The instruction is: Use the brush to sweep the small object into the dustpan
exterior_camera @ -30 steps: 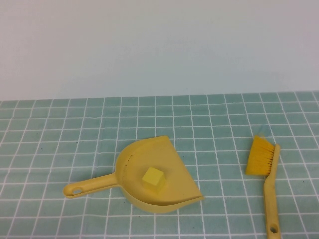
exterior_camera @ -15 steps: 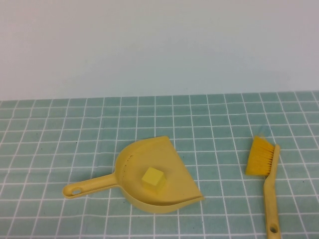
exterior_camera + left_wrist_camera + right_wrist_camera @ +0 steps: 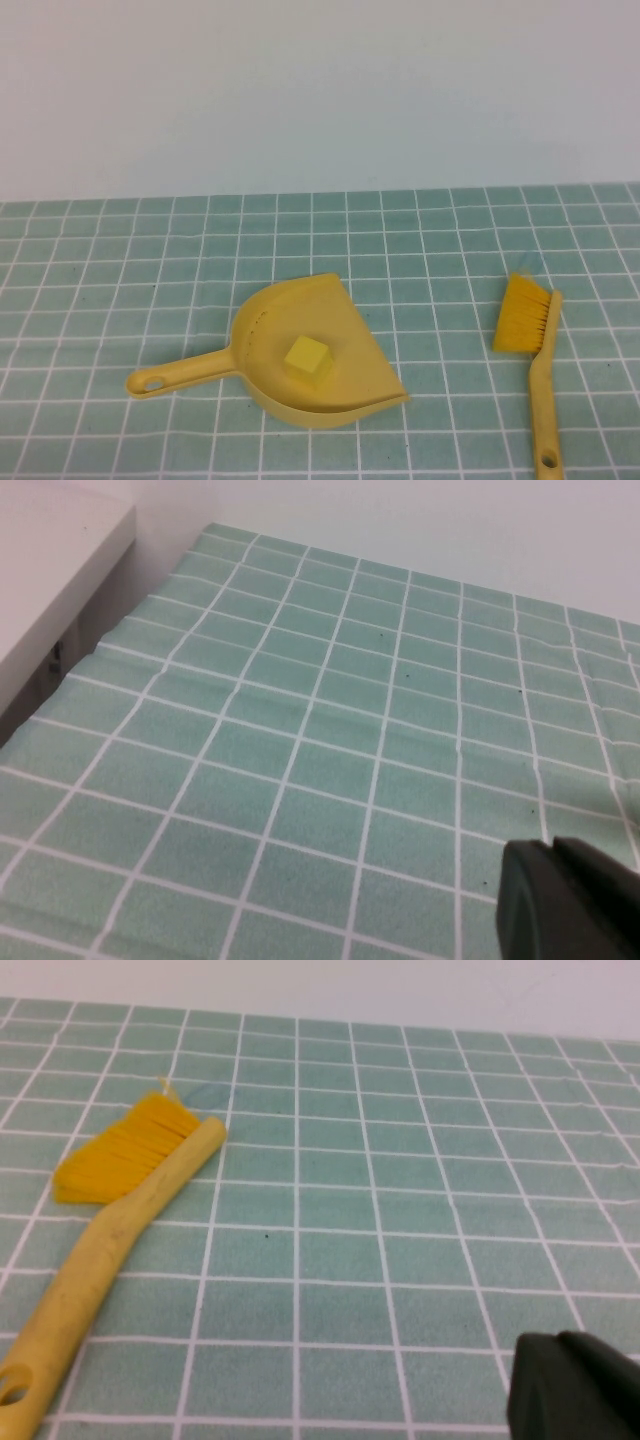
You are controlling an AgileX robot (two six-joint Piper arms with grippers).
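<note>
Surface: green cloth w/ white grid lines (image 3: pixel 100 290), slightly wrinkled, covering the table; plain pale wall (image 3: pixel 320 90) behind, at 12 o'clock. A white ledge (image 3: pixel 50 570) runs along the cloth's edge in left wrist view.

Mustard-yellow plastic dustpan (image 3: pixel 350 370) lies near centre, handle toward 8 o'clock. Small bright yellow soft-edged cube (image 3: pixel 307 358) sits inside the scoop. Slim mustard-yellow plastic brush (image 3: pixel 541 375) lies flat at 4 o'clock, well apart from the pan, bristles toward 12, untouched.

Left gripper (image 3: pixel 570 900) sits high over bare cloth, clenched, holding nothing. Right gripper (image 3: pixel 575 1390) sits near the brush, apart from it, clenched, empty.

Vs. earlier frames: no change; pan, cube, brush all in same spots.
</note>
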